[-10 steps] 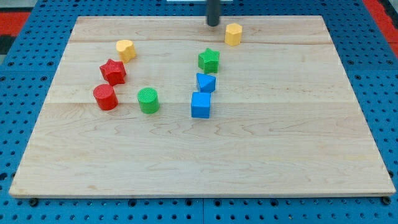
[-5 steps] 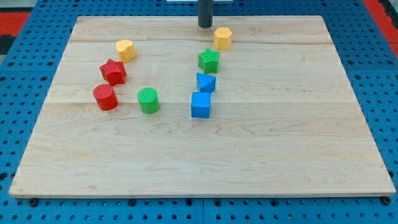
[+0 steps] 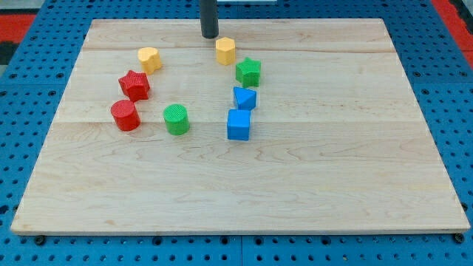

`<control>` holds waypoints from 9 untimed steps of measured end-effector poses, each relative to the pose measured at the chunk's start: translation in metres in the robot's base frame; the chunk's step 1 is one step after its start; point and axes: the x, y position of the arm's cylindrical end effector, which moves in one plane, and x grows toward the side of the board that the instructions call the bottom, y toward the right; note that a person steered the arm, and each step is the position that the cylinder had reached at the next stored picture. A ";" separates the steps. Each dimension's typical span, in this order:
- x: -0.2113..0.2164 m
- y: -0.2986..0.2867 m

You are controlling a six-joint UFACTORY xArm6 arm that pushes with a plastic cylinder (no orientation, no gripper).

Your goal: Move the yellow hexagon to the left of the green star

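The yellow hexagon (image 3: 225,51) sits near the view's top, just up and left of the green star (image 3: 248,72), almost touching it. My tip (image 3: 210,35) is at the view's top, a little up and left of the yellow hexagon, close to it but apart.
A blue block (image 3: 244,97) and a blue cube (image 3: 239,124) lie below the green star. A green cylinder (image 3: 176,119), a red cylinder (image 3: 125,115), a red star (image 3: 134,85) and a yellow heart-like block (image 3: 149,58) lie at the left of the wooden board (image 3: 295,185).
My tip has moved left along the board's top. The yellow hexagon has slid left and slightly down, from up-right of the green star to up-left of it.
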 end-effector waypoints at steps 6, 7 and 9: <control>0.010 -0.026; 0.005 -0.105; 0.041 -0.070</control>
